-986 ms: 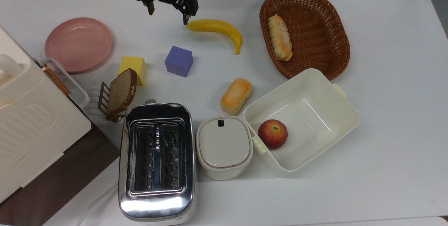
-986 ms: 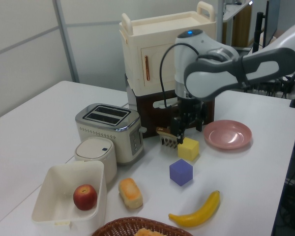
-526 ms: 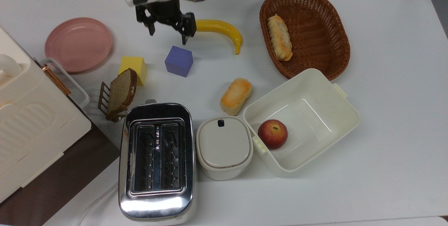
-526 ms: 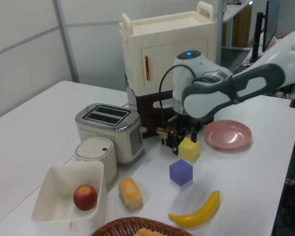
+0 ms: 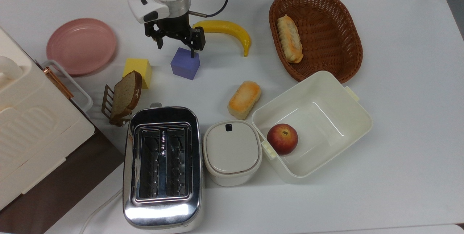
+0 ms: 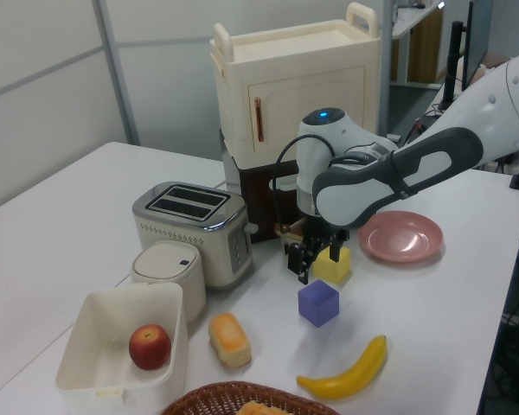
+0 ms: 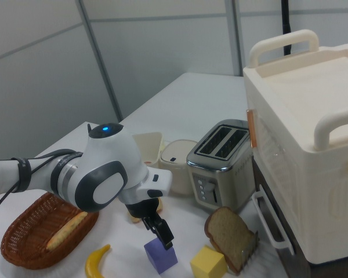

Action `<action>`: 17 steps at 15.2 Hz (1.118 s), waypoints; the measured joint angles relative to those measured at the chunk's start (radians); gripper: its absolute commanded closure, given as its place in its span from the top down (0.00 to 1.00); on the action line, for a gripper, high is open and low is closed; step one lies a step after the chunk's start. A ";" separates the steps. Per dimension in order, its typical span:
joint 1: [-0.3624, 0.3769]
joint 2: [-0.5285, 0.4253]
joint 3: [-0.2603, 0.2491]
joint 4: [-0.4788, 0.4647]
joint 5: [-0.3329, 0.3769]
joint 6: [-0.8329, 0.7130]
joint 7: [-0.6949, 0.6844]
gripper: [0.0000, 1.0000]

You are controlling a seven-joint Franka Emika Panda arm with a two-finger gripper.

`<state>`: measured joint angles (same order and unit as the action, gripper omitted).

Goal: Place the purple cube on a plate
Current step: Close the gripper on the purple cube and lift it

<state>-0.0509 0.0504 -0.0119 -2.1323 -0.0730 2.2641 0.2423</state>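
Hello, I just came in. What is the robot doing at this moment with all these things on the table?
The robot arm is going for the purple cube. Its hand is open and hangs just above the cube, with one finger over the cube's top, and it has not gripped it yet. The cube sits on the white table between the yellow cube and the banana. The pink plate, where the cube should go, has nothing on it and lies toward the top view's left.

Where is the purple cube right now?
In the top view, the purple cube sits on the table just right of the yellow cube, below the banana, with the open claw over it.
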 measured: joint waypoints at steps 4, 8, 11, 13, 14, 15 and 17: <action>0.003 0.034 0.000 0.000 -0.001 0.010 0.000 1.00; 0.003 0.075 0.000 0.000 -0.001 0.029 0.000 1.00; 0.003 0.084 0.001 0.000 -0.004 0.029 -0.001 0.42; 0.004 0.086 0.002 0.000 -0.023 0.029 -0.005 0.28; 0.004 0.087 0.003 0.000 -0.029 0.029 -0.008 0.22; 0.004 0.087 0.003 0.000 -0.031 0.029 -0.012 0.16; 0.004 0.086 0.003 0.005 -0.031 0.029 -0.021 0.13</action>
<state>-0.0474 0.1369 -0.0086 -2.1278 -0.1037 2.2935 0.2216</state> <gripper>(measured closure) 0.432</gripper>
